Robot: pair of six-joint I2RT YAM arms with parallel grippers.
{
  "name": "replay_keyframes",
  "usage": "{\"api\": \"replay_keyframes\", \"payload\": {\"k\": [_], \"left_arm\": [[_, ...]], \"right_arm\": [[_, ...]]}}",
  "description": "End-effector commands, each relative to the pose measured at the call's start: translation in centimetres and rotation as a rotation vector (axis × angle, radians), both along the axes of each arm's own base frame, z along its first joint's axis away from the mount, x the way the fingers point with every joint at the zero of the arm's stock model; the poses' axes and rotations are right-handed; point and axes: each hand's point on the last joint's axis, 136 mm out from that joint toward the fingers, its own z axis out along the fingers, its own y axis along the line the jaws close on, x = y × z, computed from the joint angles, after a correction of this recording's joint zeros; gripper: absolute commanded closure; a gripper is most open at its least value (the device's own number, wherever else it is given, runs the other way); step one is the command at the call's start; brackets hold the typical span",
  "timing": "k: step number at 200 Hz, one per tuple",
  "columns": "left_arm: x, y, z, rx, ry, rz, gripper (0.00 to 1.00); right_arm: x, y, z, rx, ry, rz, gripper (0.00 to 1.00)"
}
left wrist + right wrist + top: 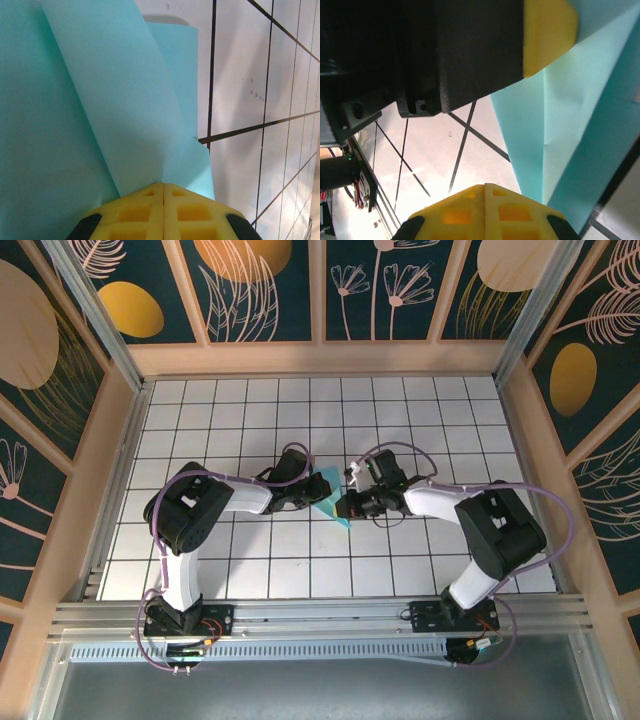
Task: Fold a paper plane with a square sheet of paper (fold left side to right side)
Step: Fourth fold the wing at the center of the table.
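The cyan square sheet of paper (328, 506) lies folded in layers at the middle of the table, narrowing to a point toward the near side. My left gripper (308, 496) is at its left edge. In the left wrist view its yellow jaws (164, 186) are shut, with the paper's (125, 100) creased layers coming straight out of their tips. My right gripper (346, 506) is at the paper's right edge. Its jaws (485, 186) are shut with nothing in the seam, and the paper (570, 130) passes beside the right finger. Both left fingertips pinch the paper.
The white grid table (450, 420) is boxed in by wooden walls (320, 358) at the back and both sides. An aluminium rail (320, 615) carrying both arm bases runs along the near edge. The two wrists nearly meet over the paper.
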Motion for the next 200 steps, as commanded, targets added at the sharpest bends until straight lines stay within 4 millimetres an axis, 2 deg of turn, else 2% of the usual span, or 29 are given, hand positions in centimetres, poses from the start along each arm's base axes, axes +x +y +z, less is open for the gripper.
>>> {"api": "replay_keyframes", "payload": {"k": [1,107,200], "left_arm": [[-1.4,2.1,-3.4,0.119,0.066,0.016,0.93],[-1.4,2.2,-3.4,0.123,0.066,0.016,0.94],[-1.3,2.0,-3.5,0.123,0.068,0.013,0.93]], "right_arm": [[-0.1,0.2,-0.9,-0.002,0.014,-0.007,0.97],[-0.9,-0.8,-3.4,-0.054,0.065,-0.038,0.97],[-1.1,-1.4,-3.9,-0.079,0.068,-0.051,0.97]]}}
